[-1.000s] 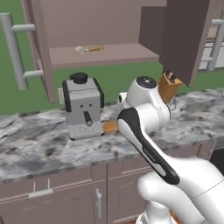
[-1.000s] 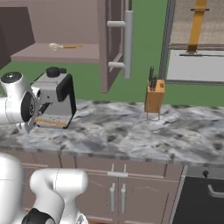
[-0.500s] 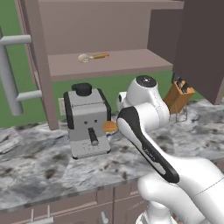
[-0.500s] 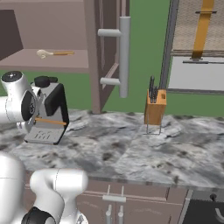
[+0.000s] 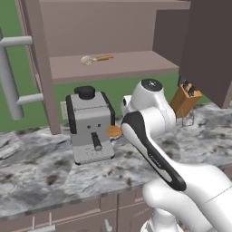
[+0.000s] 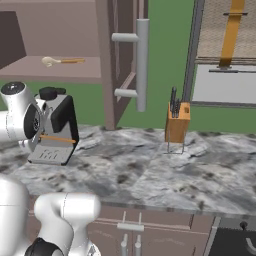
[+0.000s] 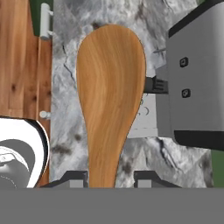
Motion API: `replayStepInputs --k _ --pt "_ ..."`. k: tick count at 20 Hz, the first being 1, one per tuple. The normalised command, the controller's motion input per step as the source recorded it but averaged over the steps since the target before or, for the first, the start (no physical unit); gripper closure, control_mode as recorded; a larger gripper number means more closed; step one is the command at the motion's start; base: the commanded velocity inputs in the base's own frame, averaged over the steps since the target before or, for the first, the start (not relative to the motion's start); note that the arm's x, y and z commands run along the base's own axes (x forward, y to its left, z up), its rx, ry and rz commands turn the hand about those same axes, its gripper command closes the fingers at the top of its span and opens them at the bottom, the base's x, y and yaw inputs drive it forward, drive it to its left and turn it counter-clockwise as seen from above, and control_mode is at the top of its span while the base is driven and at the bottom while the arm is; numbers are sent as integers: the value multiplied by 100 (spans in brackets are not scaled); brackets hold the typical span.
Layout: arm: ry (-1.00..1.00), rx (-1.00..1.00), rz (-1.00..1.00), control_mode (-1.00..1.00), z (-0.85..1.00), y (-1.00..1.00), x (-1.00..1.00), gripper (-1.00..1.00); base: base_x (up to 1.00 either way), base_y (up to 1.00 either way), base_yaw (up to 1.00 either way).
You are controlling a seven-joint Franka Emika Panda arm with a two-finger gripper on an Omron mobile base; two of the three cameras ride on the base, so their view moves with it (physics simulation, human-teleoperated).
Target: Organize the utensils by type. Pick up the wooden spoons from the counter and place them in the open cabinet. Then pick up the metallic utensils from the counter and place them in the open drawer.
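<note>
Wooden spoon point(image 7: 111, 100) is pinched between the jaws, handle down between the two dark fingertips point(image 7: 74, 178), bowl sticking out ahead of them over the marbled bench point(image 7: 65, 87). In the hand view it's broadside to the camera, so you get the whole flat face of the bowl.

Going left to right in the left base view: past the jaws on the left is the open cabinet door with its long silver handle point(image 5: 9, 81), then the cabinet shelf point(image 5: 113, 65) up above the jaws, with a second wooden spoon point(image 5: 95, 59) already lying on it. Below that shelf, just beside the jaws, sits the grey-and-black coffee machine point(image 5: 89, 124) on the bench point(image 5: 41, 172). The orange-brown tip of the held spoon point(image 5: 113, 131) pokes out between the machine and the white arm, level with the machine's middle and clear of the bench top. Further right, behind the arm, is a wooden knife block point(image 5: 185, 100) in a wire stand, well apart from the jaws.

From the right base view the gripper point(image 6: 35, 137) is at the far left, the held spoon point(image 6: 57, 139) running roughly level across the front of the coffee machine point(image 6: 57, 130). The shelf spoon point(image 6: 62, 61) is above, the knife block point(image 6: 176, 121) well off to the right on the bench.
</note>
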Motion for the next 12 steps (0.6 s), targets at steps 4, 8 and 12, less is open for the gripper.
replayStepInputs --k 4,8,12 --pt "0 0 0 100 0 0 0 100 37 0 0" --pt "0 0 0 100 0 0 0 100 1 0 0" --pt "-4 0 0 -100 5 0 2 100 0 0 0"
